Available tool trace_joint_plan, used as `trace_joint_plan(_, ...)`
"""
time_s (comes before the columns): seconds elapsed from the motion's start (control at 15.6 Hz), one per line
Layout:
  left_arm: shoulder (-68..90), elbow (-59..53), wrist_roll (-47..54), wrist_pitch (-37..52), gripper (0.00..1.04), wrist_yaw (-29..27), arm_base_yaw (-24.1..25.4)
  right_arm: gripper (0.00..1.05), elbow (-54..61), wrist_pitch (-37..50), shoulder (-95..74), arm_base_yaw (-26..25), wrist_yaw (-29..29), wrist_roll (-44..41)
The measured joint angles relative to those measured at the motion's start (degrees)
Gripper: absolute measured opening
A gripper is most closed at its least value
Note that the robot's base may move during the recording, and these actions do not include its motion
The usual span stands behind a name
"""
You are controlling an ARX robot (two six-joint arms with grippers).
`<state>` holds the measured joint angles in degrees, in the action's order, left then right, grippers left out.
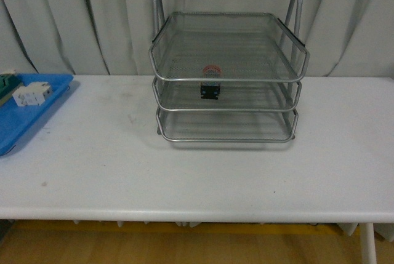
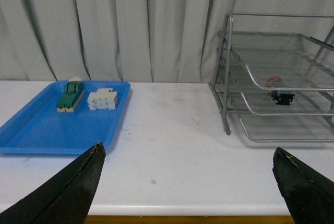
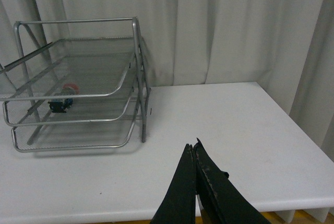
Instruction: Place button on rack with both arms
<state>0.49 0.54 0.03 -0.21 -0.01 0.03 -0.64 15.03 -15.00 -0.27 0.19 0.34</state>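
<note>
The desk [image 1: 197,172] spreads wide ahead of my jaws, both pairs hanging back from the rack [image 1: 228,73]. The button [image 1: 211,85] already sits in the rack's middle tier, well beyond either pair. My left jaws [image 2: 190,182] stand wide apart; my right jaws [image 3: 194,182] are pressed together, empty. I judge the job done: best stay clear, bumping nothing.
</note>
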Motion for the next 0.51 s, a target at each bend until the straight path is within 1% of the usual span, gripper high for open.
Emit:
trace_joint_plan(0.13,0.0,0.0,0.0,0.0,0.98,0.0,0.0,0.02,0.0,-2.5,2.6,0.0,0.0,0.0)
trace_joint_plan(0.51,0.0,0.0,0.0,0.0,0.98,0.0,0.0,0.02,0.0,-5.2,5.3,0.0,0.0,0.0)
